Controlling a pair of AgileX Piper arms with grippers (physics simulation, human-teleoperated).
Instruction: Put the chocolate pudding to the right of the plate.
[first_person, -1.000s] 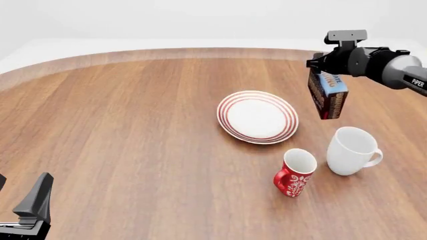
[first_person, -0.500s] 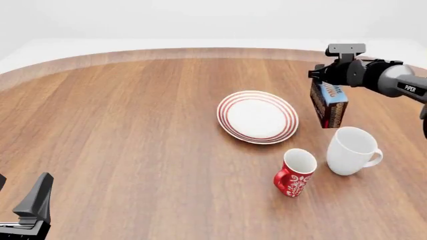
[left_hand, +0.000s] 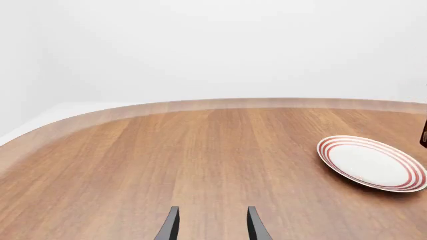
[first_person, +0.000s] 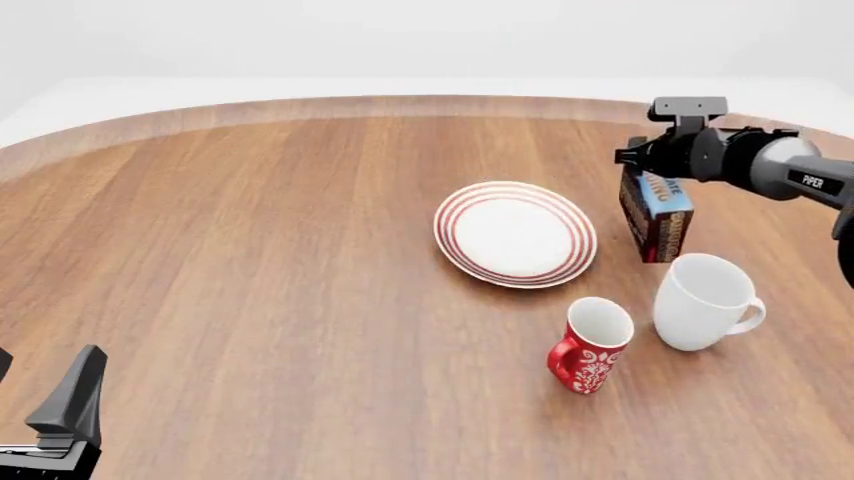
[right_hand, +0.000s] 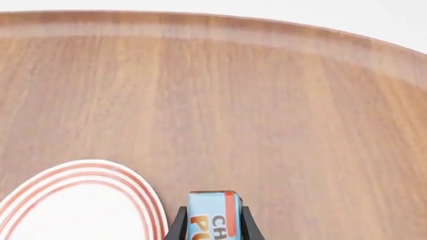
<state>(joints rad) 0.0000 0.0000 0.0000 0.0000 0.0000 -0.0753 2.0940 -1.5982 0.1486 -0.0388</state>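
Right gripper (first_person: 646, 166) pinches small rectangular chocolate pudding carton (first_person: 654, 215), light blue top, dark brown front, just right of round white red-ringed plate (first_person: 515, 233) on wooden table (first_person: 267, 260). Plain white mug (first_person: 702, 300) sits nearby. Left gripper (left_hand: 210, 229), fingers spread, holds nothing, well left of plate.
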